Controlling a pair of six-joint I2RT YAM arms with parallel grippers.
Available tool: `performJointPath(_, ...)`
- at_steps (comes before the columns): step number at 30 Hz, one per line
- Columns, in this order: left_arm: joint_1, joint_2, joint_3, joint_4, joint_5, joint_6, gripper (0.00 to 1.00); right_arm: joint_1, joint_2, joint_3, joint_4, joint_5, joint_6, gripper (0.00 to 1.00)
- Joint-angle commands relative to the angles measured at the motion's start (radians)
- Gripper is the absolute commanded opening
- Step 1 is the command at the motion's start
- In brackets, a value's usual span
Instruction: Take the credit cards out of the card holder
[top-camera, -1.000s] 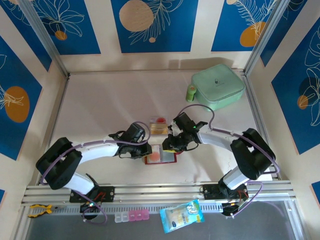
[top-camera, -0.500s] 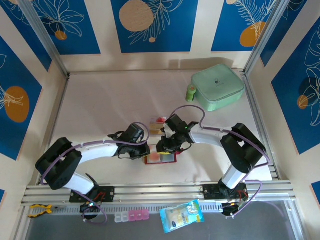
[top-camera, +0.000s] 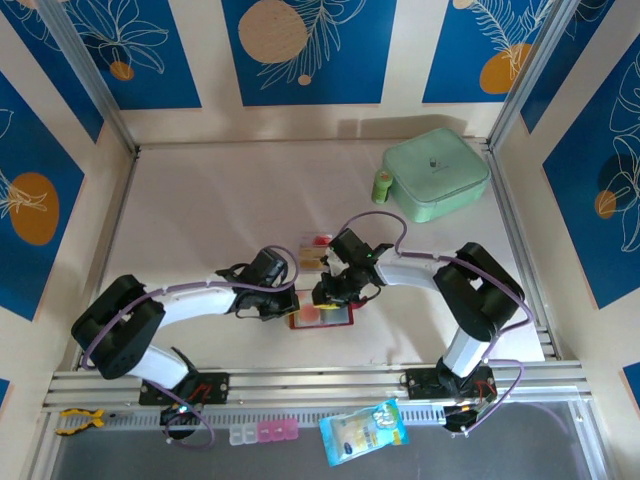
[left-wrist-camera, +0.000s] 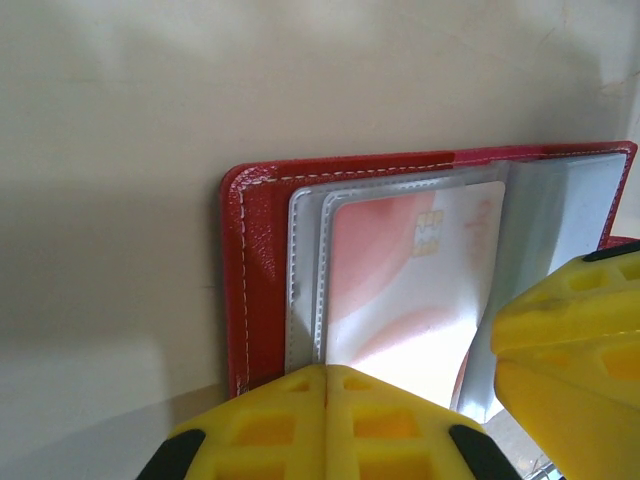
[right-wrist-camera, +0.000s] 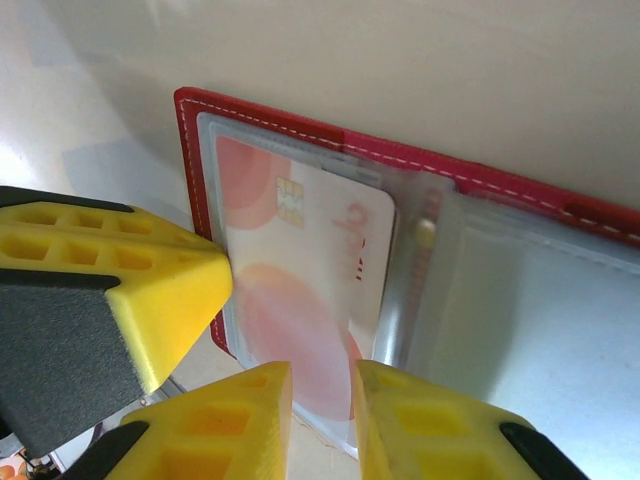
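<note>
Flat glossy red card holder (left-wrist-camera: 243, 260) with white stitching lies open on the matte cream table (left-wrist-camera: 120, 110), clear greyish plastic sleeves (right-wrist-camera: 520, 300) and a small round stud (right-wrist-camera: 427, 232) inside. A thin whitish card (right-wrist-camera: 300, 280) with rounded corners, pink-red blobs and a gold chip sits in the sleeve on the robot's left half, and a tan card (top-camera: 316, 259) lies flat just beyond the holder. Ribbed yellow fingers of the left gripper (left-wrist-camera: 325, 400) are pressed fully together with nothing seen between, tips at the holder's near edge just in front of the whitish card; the right gripper (right-wrist-camera: 322, 385) has jaws partly open over that card's near end, contact unclear.
</note>
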Motion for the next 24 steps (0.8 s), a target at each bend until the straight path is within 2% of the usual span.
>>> performJointPath(1,0.011,0.016,-0.017,-0.015,-0.009,0.02,0.05,0.008,0.015,0.019,0.009,-0.033,0.012,0.23)
performJointPath(24,0.012,0.011,-0.019,-0.019,-0.011,0.018,0.05,0.013,0.065,0.011,0.069,-0.082,0.027,0.23)
